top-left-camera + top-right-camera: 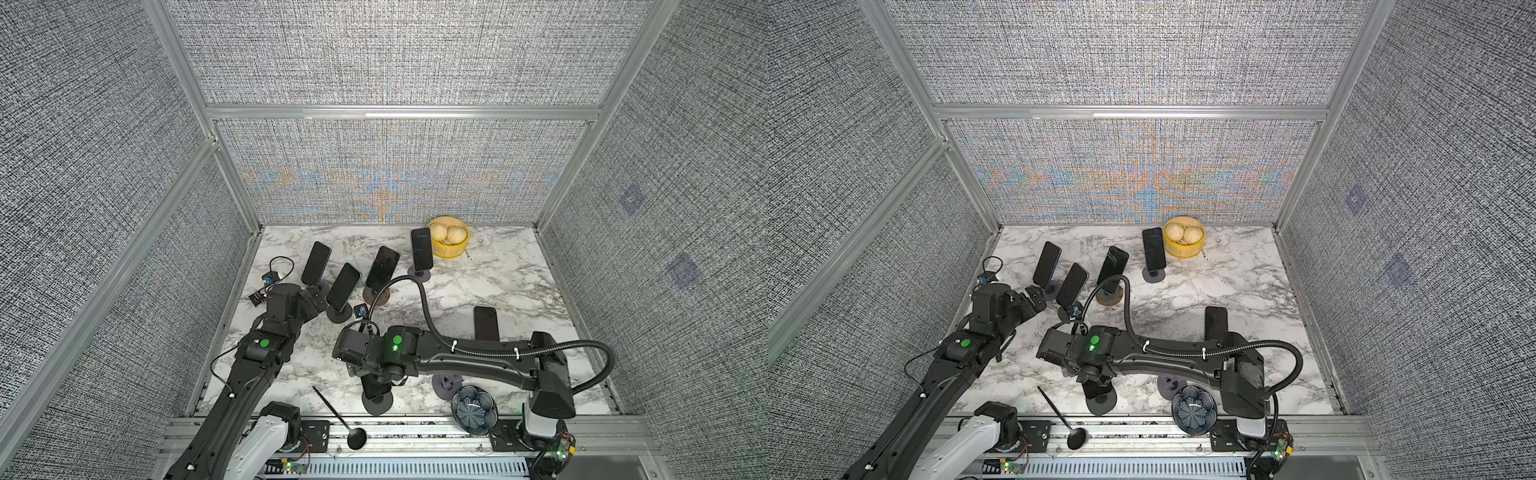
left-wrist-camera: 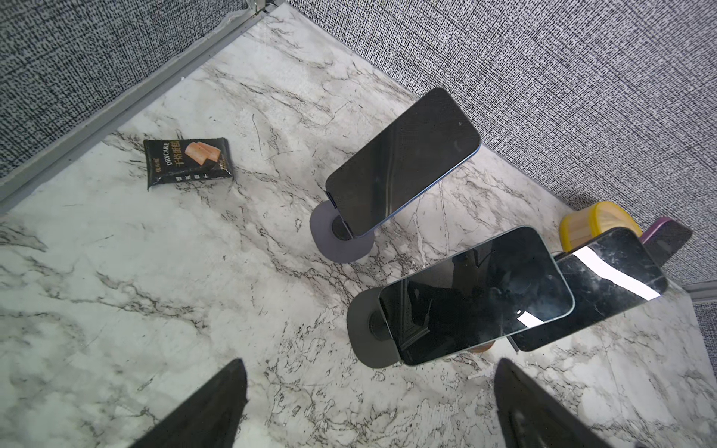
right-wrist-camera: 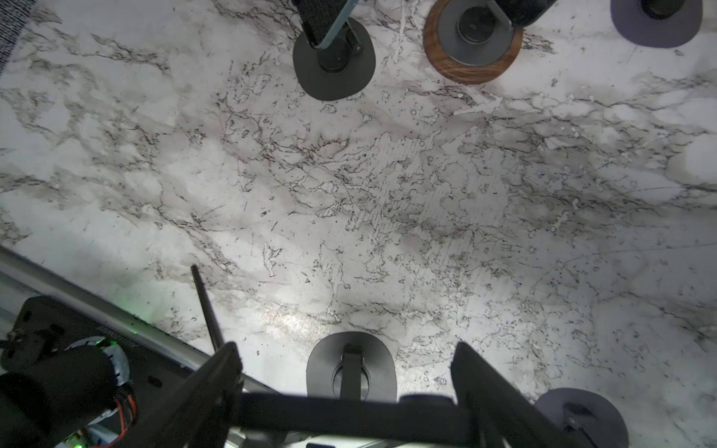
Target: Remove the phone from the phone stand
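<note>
Phone is not off yet. It's still up on the phone stand, at the front of the table, right under the right arm. Right pincer is down over the phone's top. In the wrist pic the phone's dark edge goes all the way from one finger to the other. So the pincer looks like it's closing on the phone's 2 sides, not gripping it yet. In both top views the arm hides most of this. Only the phone's low end & the round foot of the stand peek out.

My guess: the grab is not done yet, nor is the lift. What's left: grip the phone, pull it up & off the stand, then put it down somewhere on the table.

Left pincer is spread wide w/ nothing in it. It hangs near the back phones, not touching them.

One flat phone looks to lie on the table by the right arm. A purple stand near it has no phone on it, so that one looks done. Four back phones are on their stands, so maybe there's more to do after.
</note>
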